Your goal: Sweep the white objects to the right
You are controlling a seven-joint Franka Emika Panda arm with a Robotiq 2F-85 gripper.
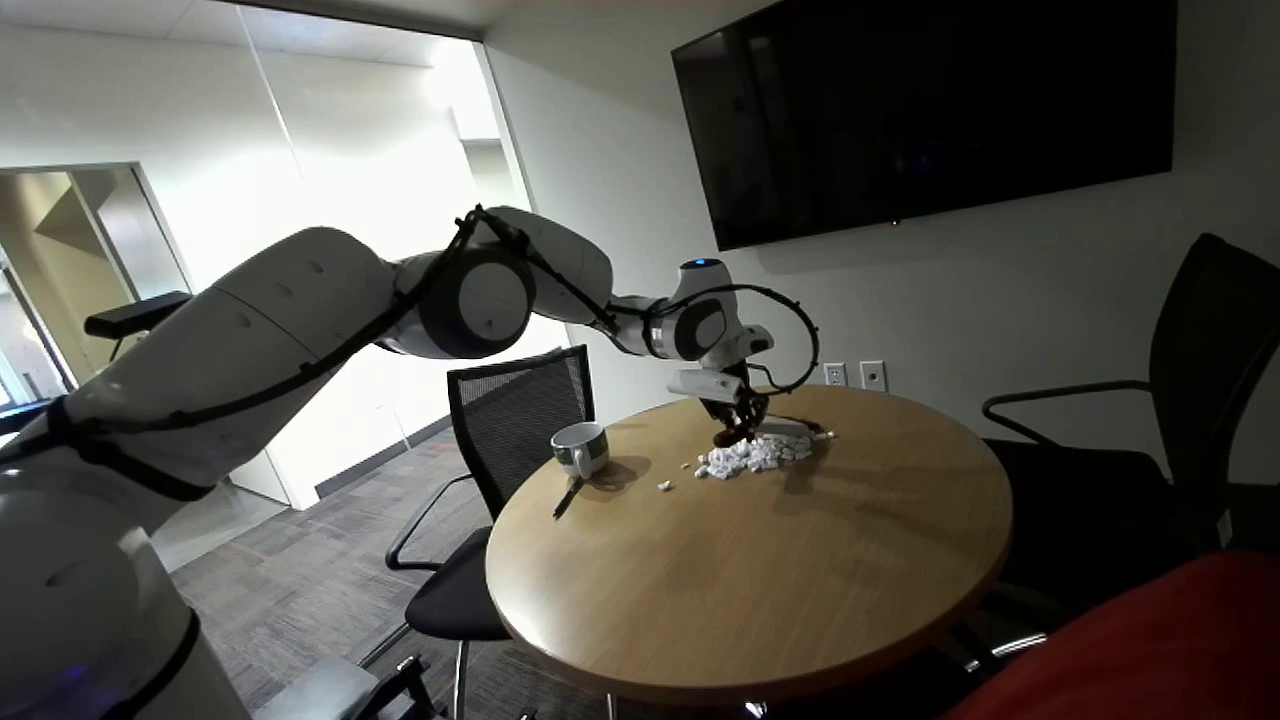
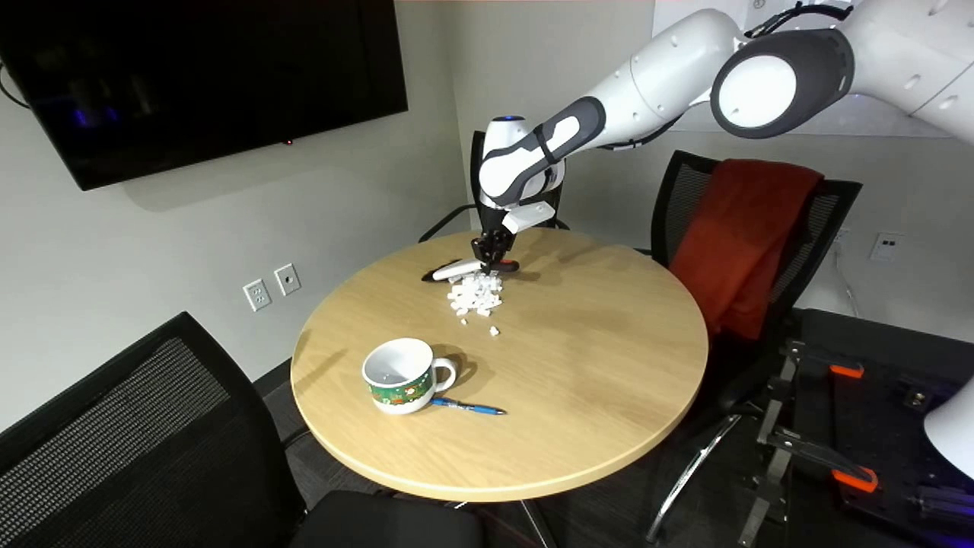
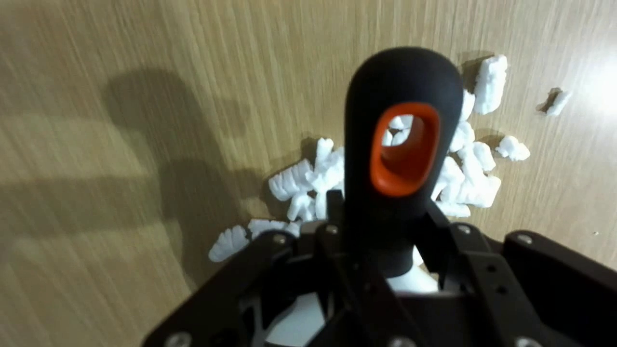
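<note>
The white objects are a loose pile of many tiny white pieces (image 1: 755, 455) on the round table, and they also show in an exterior view (image 2: 476, 293) and in the wrist view (image 3: 470, 178). A few stray pieces lie apart from the pile. My gripper (image 3: 384, 212) is shut on the black handle of a brush (image 3: 402, 74), which has an orange-lined hole. In both exterior views the gripper (image 1: 738, 425) (image 2: 491, 255) is low at the pile's edge. The brush's white body (image 2: 459, 270) lies along that edge, close to the table. Its bristles are mostly hidden.
A white and green mug (image 2: 403, 377) stands on the round table (image 2: 578, 411), with a blue pen (image 2: 468, 406) beside it. Chairs (image 1: 520, 420) surround the table. A screen (image 1: 930, 110) hangs on the wall behind. A red cloth (image 2: 749, 236) hangs over a chair.
</note>
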